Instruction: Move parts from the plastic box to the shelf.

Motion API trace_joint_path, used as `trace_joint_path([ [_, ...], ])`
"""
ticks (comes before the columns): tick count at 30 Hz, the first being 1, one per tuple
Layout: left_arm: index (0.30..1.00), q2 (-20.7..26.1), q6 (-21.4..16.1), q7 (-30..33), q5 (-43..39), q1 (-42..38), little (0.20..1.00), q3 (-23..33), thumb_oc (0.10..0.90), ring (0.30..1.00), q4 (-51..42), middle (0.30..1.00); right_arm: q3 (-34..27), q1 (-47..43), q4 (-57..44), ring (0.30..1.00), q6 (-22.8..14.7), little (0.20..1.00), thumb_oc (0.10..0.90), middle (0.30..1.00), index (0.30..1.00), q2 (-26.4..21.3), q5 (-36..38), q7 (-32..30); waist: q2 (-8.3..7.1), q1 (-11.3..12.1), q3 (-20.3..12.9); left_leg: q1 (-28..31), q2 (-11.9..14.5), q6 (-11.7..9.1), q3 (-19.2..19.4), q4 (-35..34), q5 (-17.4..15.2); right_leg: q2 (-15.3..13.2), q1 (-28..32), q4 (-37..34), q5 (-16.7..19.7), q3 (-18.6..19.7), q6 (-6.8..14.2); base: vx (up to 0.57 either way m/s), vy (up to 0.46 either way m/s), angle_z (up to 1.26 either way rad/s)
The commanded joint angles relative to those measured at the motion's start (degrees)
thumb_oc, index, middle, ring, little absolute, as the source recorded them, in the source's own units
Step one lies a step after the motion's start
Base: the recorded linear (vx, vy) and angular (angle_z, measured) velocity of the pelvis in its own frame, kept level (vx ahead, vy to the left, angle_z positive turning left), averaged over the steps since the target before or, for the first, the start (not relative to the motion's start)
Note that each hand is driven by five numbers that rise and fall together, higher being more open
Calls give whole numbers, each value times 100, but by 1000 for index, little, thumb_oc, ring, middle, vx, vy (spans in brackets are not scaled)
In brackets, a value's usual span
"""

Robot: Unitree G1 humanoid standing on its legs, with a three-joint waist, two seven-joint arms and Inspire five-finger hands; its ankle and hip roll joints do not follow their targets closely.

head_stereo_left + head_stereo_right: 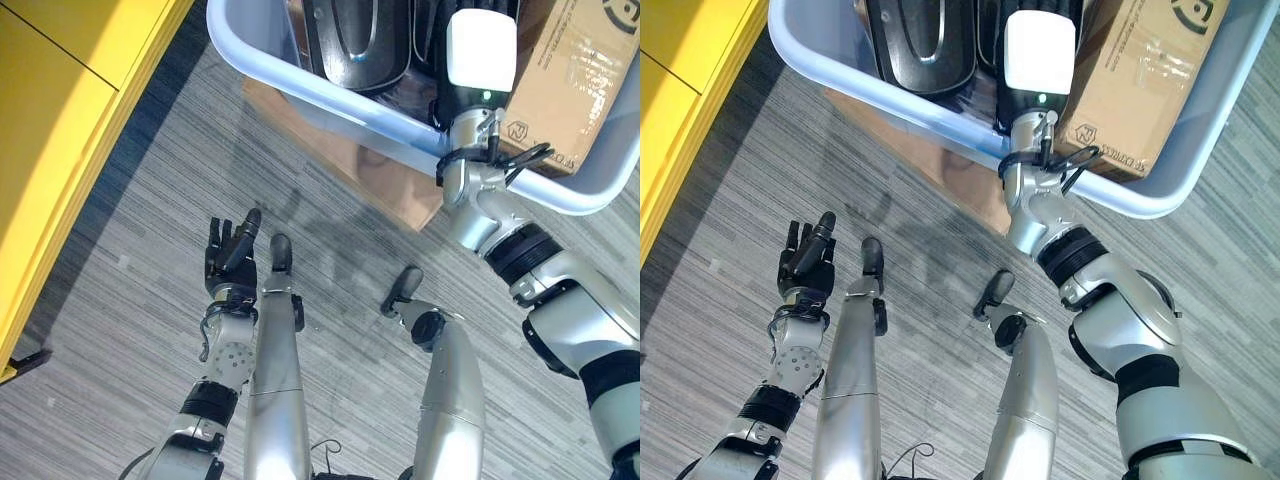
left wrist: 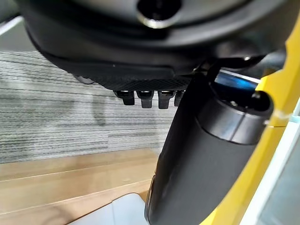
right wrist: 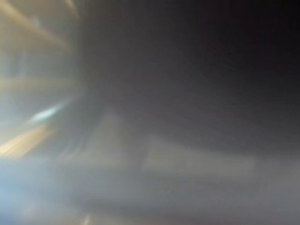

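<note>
grey floor under plastic box [image 1: 890, 105]; dark part [image 1: 920, 40] lies lengthwise inside.

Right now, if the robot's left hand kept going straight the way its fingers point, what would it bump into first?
Probably the pale blue plastic box. The left hand hangs over grey striped floor, fingers straight, pointing up the view towards the box's rim. How high the hand is stays unclear.
</note>
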Motion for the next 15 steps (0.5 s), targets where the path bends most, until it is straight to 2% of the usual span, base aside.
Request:
trace_joint_path([
  [1,1000,-101,-419,-152,-79,-253,1000,-93,900,1000,-283,1000,203,31,792,300,-240,300,400,300,300,-160,567,146,522,200,-21,-287,-115,675,57,1048,-1148,-37,-28,822,-379,244,304,18,25,12],
  [9,1000,-118,-433,-259,-168,-415,1000,-107,900,1000,-62,1000,93,124,1081,300,-359,300,400,300,300,-45,634,299,535,145,-21,-278,-64,686,38,1138,-1203,-50,-26,881,-407,347,325,16,25,-3],
  [15,1000,-155,-462,-368,-207,-597,1000,-135,900,1000,153,1000,133,101,1329,300,-475,300,400,300,300,-12,584,204,528,90,-21,-99,-10,663,74,906,-1108,-28,117,696,-335,364,337,-1,3,1],
])
